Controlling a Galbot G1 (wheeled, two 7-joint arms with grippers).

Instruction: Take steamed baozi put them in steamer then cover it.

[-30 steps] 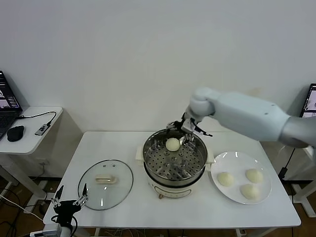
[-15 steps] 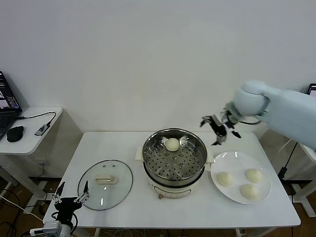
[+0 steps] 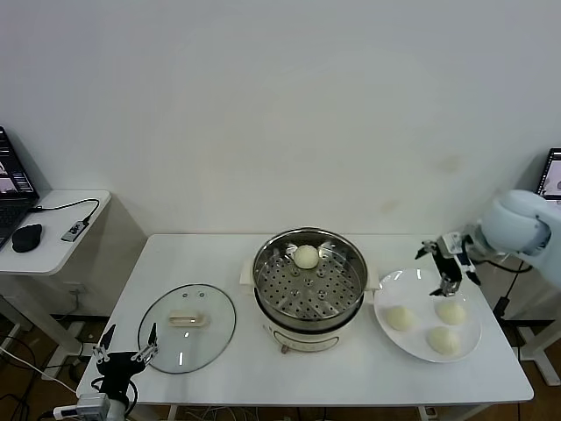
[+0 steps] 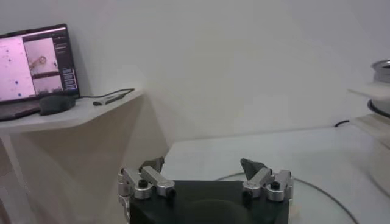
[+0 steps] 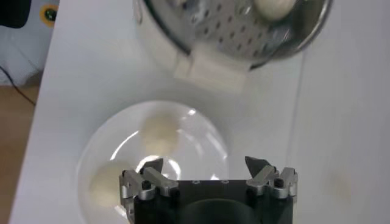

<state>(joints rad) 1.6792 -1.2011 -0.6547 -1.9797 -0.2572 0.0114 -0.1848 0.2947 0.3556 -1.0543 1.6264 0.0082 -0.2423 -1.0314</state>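
The steamer (image 3: 308,294) stands mid-table with one baozi (image 3: 306,256) on its perforated floor at the far side. Three more baozi (image 3: 401,317) lie on the white plate (image 3: 412,285) to its right. My right gripper (image 3: 445,267) is open and empty, hovering over the plate's far edge, above the baozi (image 3: 450,311). The right wrist view shows the right gripper (image 5: 206,167) above the plate (image 5: 198,143), two baozi (image 5: 159,129) and the steamer (image 5: 237,36). The glass cover (image 3: 188,327) lies flat at the front left. My left gripper (image 3: 123,351) is open and parked beside it.
A side desk (image 3: 53,237) with a laptop, mouse and cable stands at the far left. A second screen (image 3: 552,175) shows at the right edge. In the left wrist view the left gripper (image 4: 206,167) points out across the table toward the wall, with the cover's rim (image 4: 332,198) close by.
My right gripper has left the baozi in the steamer and swung right and down to above the plate, open and empty. The left arm has not moved.
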